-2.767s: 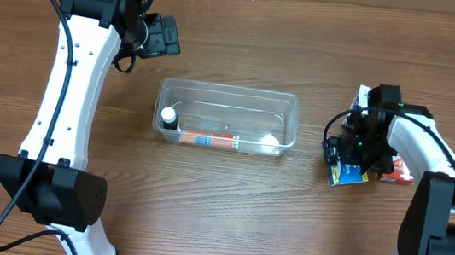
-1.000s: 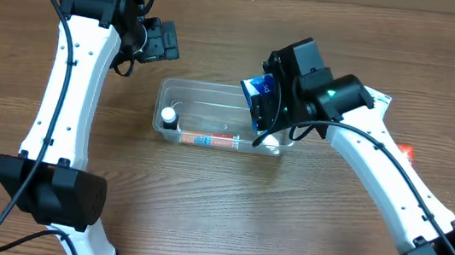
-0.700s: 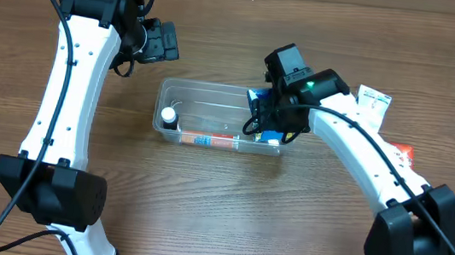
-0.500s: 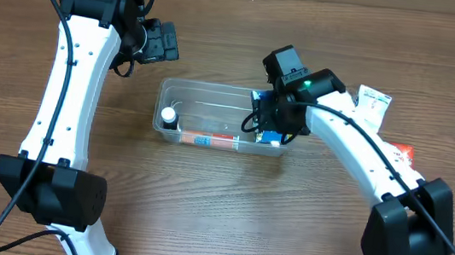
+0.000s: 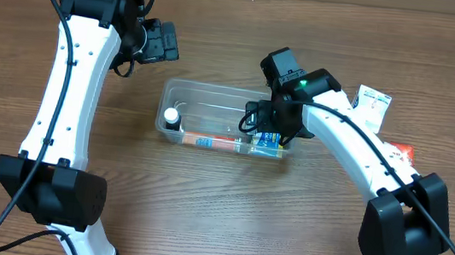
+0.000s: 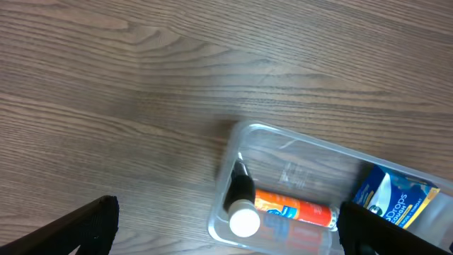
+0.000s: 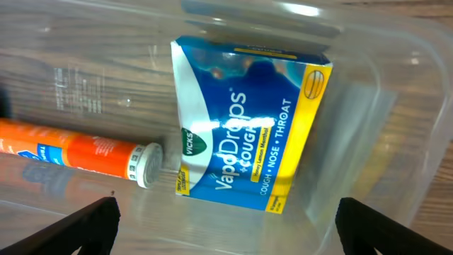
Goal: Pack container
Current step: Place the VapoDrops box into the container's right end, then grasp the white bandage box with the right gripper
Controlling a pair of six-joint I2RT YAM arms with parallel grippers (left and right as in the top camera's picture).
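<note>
The clear plastic container (image 5: 214, 98) sits mid-table. Inside lie an orange tube (image 5: 209, 141), a white-capped dark bottle (image 5: 171, 118) at its left end, and a blue and yellow cough-drop box (image 7: 251, 152) at its right end. My right gripper (image 5: 269, 125) hangs over the container's right end, open, with the box lying free below it (image 7: 226, 234). My left gripper (image 5: 158, 41) is beyond the container's far left corner, open and empty; in its wrist view (image 6: 226, 234) I see the container (image 6: 283, 142), the tube (image 6: 294, 210) and the bottle (image 6: 243, 214).
A white packet (image 5: 373, 105) and a red packet (image 5: 402, 153) lie on the wooden table to the right of the container, partly hidden by my right arm.
My right gripper carried the blue box from the right side of the table into the container's right end and let it go. The container shifted slightly. The left arm stayed still.
</note>
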